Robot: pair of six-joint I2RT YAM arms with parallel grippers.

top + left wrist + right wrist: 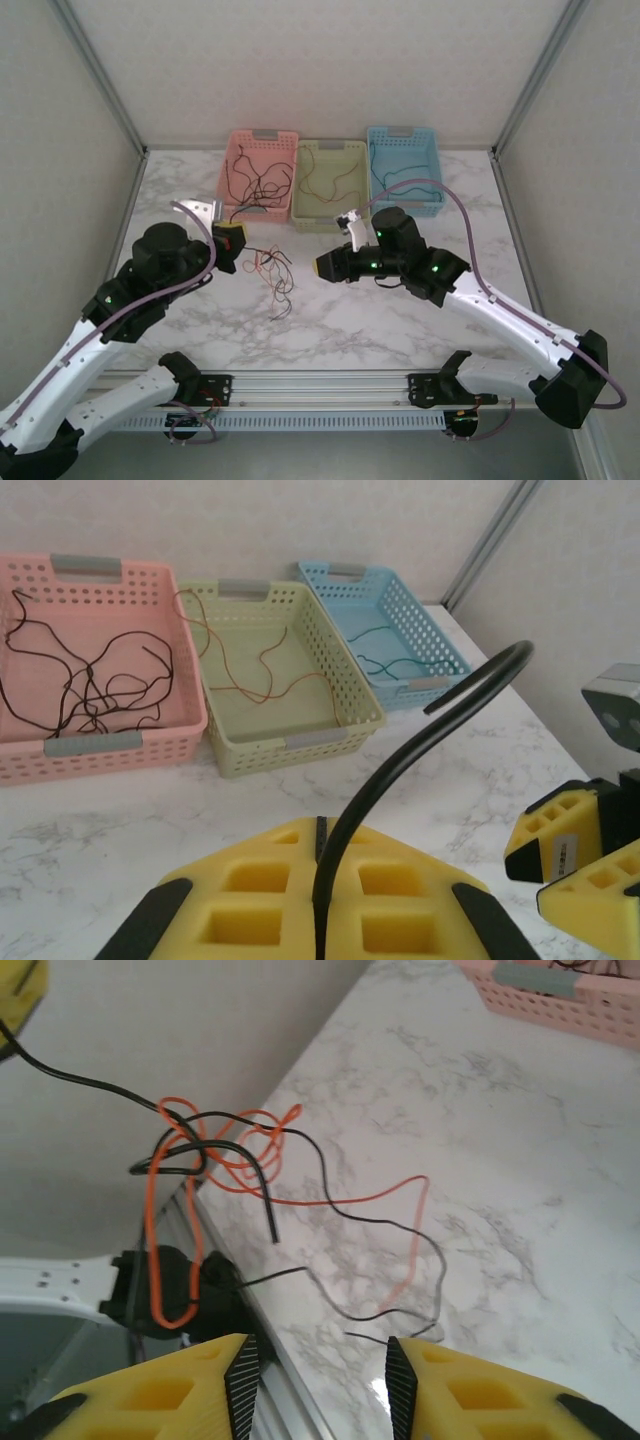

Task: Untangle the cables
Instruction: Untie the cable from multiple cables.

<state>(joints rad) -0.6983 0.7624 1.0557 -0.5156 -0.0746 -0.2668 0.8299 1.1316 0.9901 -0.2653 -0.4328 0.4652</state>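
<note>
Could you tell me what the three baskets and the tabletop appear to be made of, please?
The pink basket, green basket and blue basket look like moulded matte plastic: perforated walls, uniform pastel colour. The tabletop looks like marble or marble-print laminate, with grey veins on white and a soft sheen; which one is unclear.

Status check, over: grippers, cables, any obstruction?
Left gripper shut on a black cable. Right gripper open, facing the black-and-orange tangle, not touching. Nothing between them; baskets sit well back.
</note>
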